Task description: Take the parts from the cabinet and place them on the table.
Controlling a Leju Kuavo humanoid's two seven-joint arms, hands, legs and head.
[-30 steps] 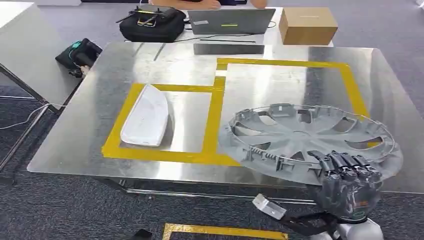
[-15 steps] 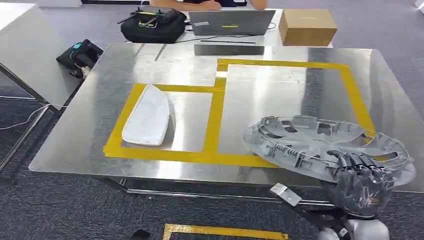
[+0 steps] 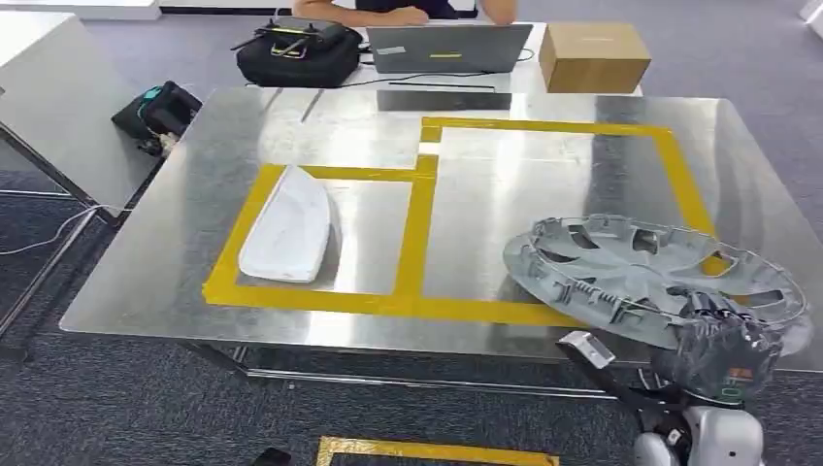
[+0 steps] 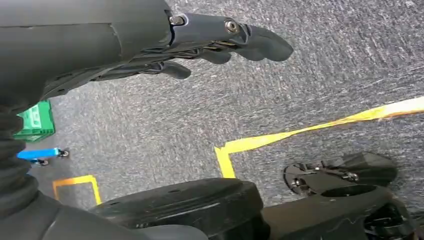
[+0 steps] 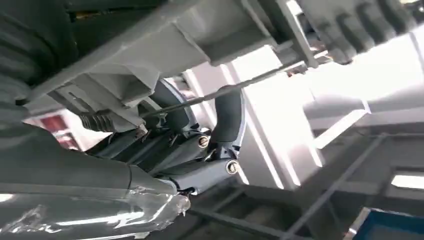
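One part is already down: the white cover (image 3: 288, 225) lies flat inside the smaller of the two yellow tape frames (image 3: 418, 223) on the worktop (image 3: 349, 131), well away to the left of the working hand and farther in. The second part, the grey wheel cover (image 3: 652, 275), is not yet released. It sits tilted over the near right corner of the worktop, its far rim low over the larger frame, its near rim raised and reaching out past the worktop's edge. Whether its far rim touches the metal I cannot tell.

The right hand (image 3: 723, 342) holds that near rim, just off the front edge of the worktop, with the fingers lying over the rim and the back of the hand up. In the right wrist view, a finger (image 5: 227, 120) curls past the rim of the wheel cover (image 5: 210, 35) and its wire, so the grip looks firm. The forearm rises steeply from below and the wrist is bent back to carry the tilt.

The left hand (image 4: 210, 40) hangs low beside the body over the grey carpet, holding nothing, its fingers (image 4: 270, 45) stretched out loosely together.

By my reckoning the job is nearly through for these two parts: what is left is to lay the wheel cover flat within its frame and let go. Whether more parts wait in the cabinet, nothing here tells.
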